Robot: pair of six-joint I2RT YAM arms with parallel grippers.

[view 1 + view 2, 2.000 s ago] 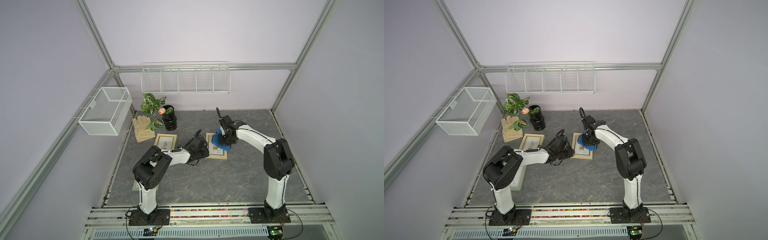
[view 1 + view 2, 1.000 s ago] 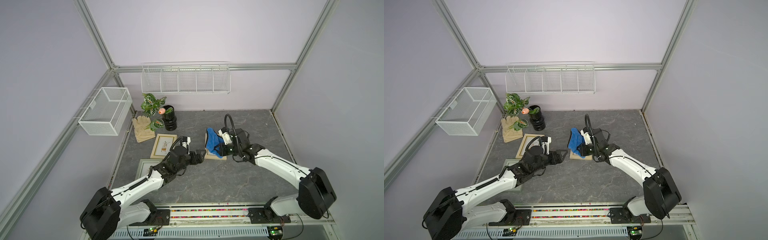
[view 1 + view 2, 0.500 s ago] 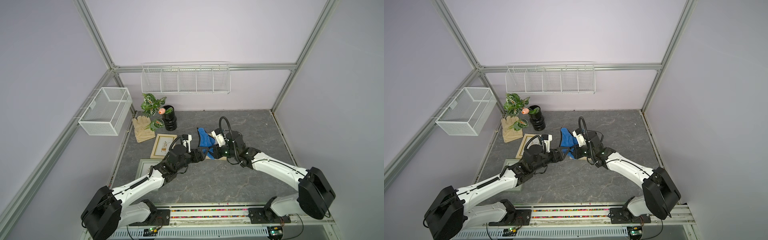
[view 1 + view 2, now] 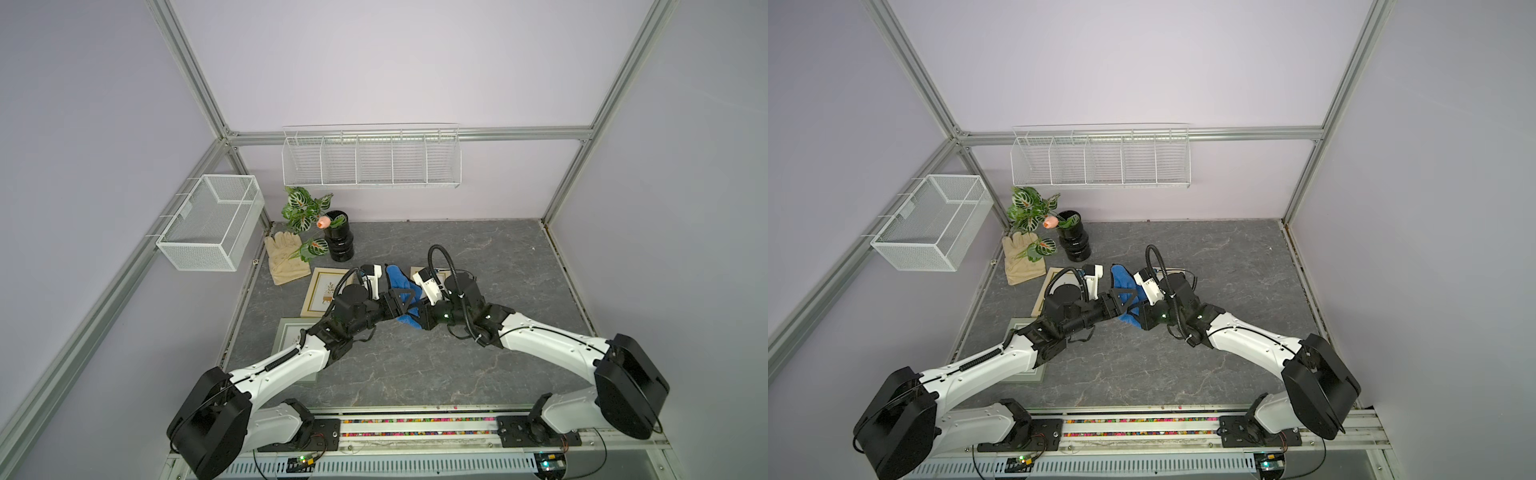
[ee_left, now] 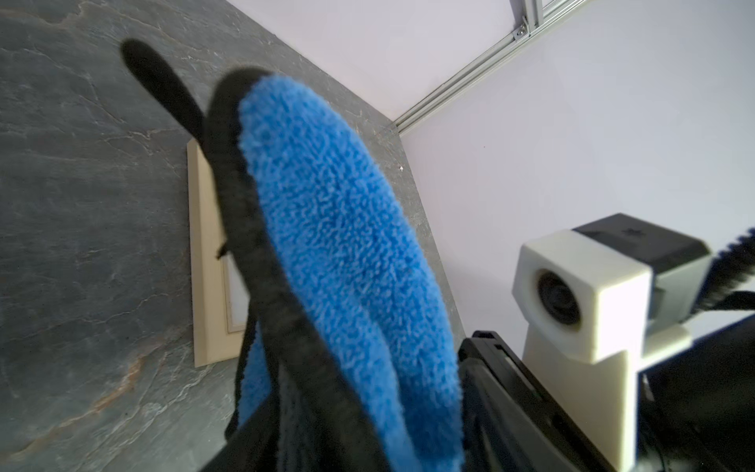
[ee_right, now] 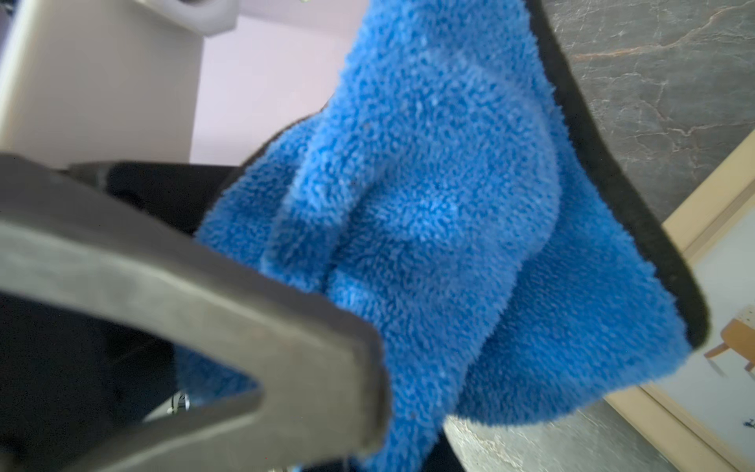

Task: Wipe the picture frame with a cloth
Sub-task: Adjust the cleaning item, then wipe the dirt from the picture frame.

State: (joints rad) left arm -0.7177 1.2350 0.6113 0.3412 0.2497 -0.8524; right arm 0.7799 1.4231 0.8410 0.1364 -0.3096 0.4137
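Top views both show the two arms meeting nose to nose above the grey table (image 4: 519, 266). We see the right gripper (image 4: 420, 315) clenched on the blue cloth (image 4: 397, 281), which is lifted clear of the table. One fold stands up past this gripper's fingers and another hangs below them.

The left gripper (image 4: 402, 300) reaches in from the opposite side, its triangular finger laid against the same cloth. We cannot tell whether its jaws pinch the fabric or stand loose around it. In the left wrist view the cloth (image 5: 347, 245) fills the middle, with black edging and a black loop (image 5: 159, 81) sticking out past it.

Just behind the right gripper, flat on the table, lies the picture frame (image 4: 417, 272), pale wood and mostly hidden by the arm. The right wrist view shows it (image 6: 711, 204) beyond the cloth (image 6: 429, 204), with a small brown drawing inside.

A second frame (image 4: 326, 291), with a plant drawing, lies beside the left gripper's wrist. A third frame (image 4: 291, 332) lies under the left arm. Any lettering on the prints is too small for us to read. Farther from the left gripper are a beige glove (image 4: 286, 259) and a black vase (image 4: 340, 245).
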